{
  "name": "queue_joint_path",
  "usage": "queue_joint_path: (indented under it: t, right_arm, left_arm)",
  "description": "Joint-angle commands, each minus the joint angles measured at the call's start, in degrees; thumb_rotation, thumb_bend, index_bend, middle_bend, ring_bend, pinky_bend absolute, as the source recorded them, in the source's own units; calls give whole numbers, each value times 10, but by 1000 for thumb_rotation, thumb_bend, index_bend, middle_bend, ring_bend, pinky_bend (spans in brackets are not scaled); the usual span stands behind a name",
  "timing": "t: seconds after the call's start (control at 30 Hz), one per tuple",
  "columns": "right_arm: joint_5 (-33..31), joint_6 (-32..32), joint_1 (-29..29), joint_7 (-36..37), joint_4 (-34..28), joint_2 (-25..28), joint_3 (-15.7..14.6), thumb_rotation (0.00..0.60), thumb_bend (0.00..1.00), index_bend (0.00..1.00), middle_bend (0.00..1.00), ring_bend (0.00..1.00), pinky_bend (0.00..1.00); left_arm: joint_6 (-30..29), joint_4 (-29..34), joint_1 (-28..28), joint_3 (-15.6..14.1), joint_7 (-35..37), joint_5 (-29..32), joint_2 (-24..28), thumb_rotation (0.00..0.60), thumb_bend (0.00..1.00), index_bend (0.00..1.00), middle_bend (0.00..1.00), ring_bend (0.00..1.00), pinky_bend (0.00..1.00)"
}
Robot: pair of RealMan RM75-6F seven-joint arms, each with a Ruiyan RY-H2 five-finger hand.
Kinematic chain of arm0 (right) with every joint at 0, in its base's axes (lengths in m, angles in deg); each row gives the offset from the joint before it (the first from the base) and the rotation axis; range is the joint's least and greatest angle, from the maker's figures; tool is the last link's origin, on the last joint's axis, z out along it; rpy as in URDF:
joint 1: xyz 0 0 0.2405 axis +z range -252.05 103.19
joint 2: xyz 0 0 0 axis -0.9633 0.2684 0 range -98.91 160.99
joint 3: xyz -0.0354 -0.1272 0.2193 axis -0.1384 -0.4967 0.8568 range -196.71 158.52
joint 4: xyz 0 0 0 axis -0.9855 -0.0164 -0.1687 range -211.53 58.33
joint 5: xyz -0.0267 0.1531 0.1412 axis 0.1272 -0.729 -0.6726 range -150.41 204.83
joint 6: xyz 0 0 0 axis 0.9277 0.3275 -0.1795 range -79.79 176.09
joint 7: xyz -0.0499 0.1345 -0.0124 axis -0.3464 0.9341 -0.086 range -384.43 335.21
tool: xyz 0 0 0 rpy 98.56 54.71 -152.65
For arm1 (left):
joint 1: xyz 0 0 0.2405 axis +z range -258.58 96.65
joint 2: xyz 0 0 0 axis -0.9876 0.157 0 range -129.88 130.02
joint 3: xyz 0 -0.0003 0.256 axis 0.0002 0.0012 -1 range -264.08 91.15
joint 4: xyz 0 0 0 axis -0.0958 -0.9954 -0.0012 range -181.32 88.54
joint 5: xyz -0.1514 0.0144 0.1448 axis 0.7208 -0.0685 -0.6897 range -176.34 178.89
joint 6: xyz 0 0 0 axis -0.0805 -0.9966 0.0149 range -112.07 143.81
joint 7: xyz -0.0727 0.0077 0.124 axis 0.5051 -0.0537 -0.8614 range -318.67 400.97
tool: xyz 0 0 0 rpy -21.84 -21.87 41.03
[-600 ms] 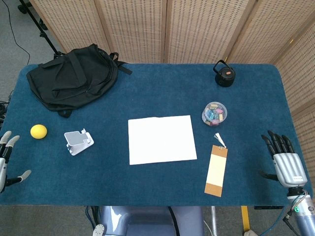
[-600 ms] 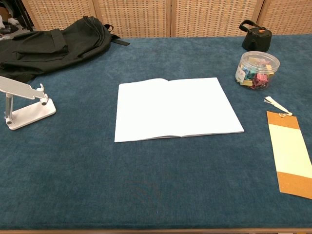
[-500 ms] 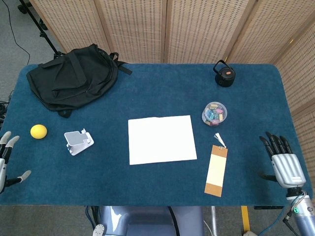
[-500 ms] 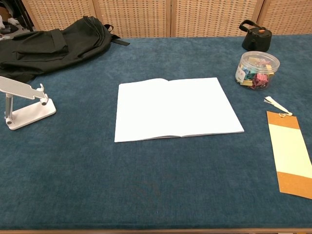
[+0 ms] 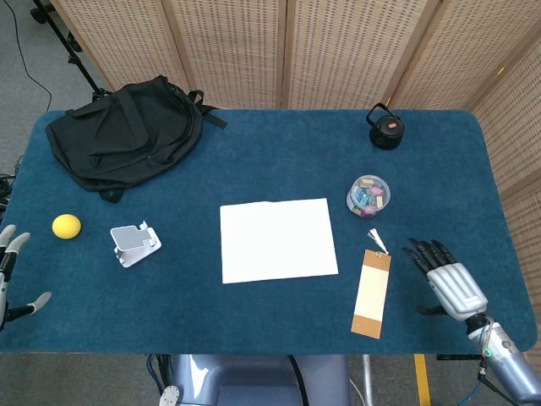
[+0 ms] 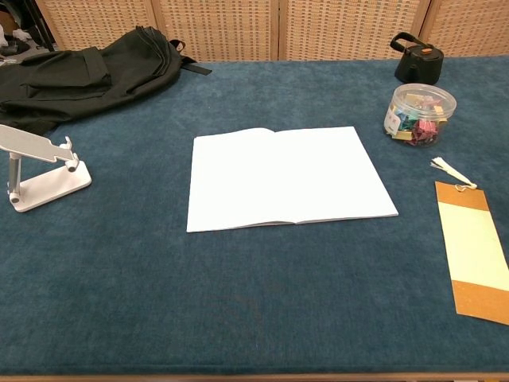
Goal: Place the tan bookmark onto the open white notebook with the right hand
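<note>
1. Silver left hand (image 5: 10,275), at the table's left edge in the head view: fingers spread, holding nothing, much as 0.6 s ago; the chest view does not show it.
2. Yellow ball (image 5: 66,226), near that hand, unmoved.
3. Black backpack (image 5: 125,134), far left corner, unmoved.
4. White phone stand (image 5: 134,244), right of the ball and in front of the backpack, upright on the cloth.
5. Blue table (image 5: 279,152), carpet-like cover under everything listed.
6. White notebook (image 5: 277,239), open and flat at the centre; nothing lies on it.
7. Tan bookmark (image 5: 372,293), just right of the notebook and apart from it, flat on the cloth, its white tassel (image 5: 375,238) pointing to the far side. Position unchanged.
8. Clear jar (image 5: 368,194) of coloured clips, beyond the tassel.
9. Black kettlebell-shaped object (image 5: 385,128), far right of the table.
10. Silver right hand (image 5: 448,280): has moved left from the table's right edge and now sits near the bookmark, not touching it; dark fingers (image 5: 425,252) spread and angled toward the bookmark, holding nothing. Outside the chest view.
</note>
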Motion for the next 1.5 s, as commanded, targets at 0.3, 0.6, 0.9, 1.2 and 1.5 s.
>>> queue_joint_path:
  t: [0.3, 0.6, 0.9, 1.2, 1.5]
  right_arm:
    - [238, -32, 146, 169, 229, -80, -73, 600, 3, 134, 0, 0, 0]
    - [283, -64, 172, 168, 296, -111, -104, 600, 2, 159, 0, 0, 0]
    - [295, -76, 182, 135, 337, -136, -119, 600, 12, 186, 0, 0, 0]
    - [297, -106, 172, 104, 409, -170, -132, 600, 28, 194, 0, 0, 0]
    - [289, -116, 161, 103, 464, -191, -148, 600, 28, 194, 0, 0, 0]
  left_arm:
    - [11, -2, -2, 6, -17, 22, -8, 600, 0, 0, 0, 0, 0]
    - [14, -1, -3, 4, -24, 20, -11, 600, 0, 0, 0, 0, 0]
    - [18, -3, -4, 5, -29, 23, -14, 600, 0, 0, 0, 0, 0]
    - [20, -3, -5, 5, -31, 23, -15, 600, 0, 0, 0, 0, 0]
    - [23, -3, -6, 5, -32, 23, -15, 600, 0, 0, 0, 0, 0]
